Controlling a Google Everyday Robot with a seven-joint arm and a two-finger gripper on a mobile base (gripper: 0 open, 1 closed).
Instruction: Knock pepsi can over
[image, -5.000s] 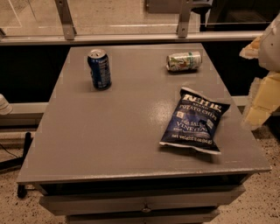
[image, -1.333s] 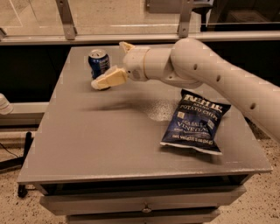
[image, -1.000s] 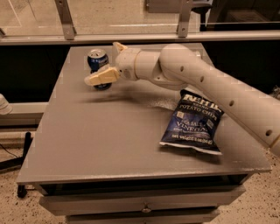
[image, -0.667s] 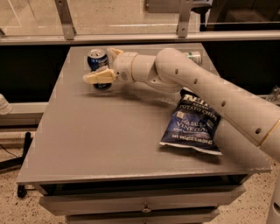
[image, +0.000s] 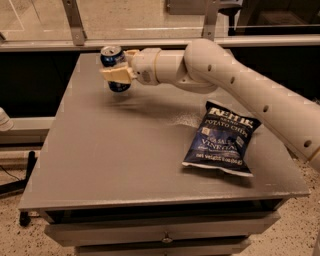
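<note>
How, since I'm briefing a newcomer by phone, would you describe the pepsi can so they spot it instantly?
On the grey table, look to the far left corner, where the arm's end effector sits at the pepsi can. It is a small dark blue cylinder with a silver top, unlike the flat chip bag.

We are seeing a lab-like test space: the gripper (image: 116, 64) is hovering over a grey drawer table (image: 125, 155), a glass partition (image: 150, 20) running behind its fingers (image: 116, 75), speckled floor (image: 9, 239) lying below them.
</note>
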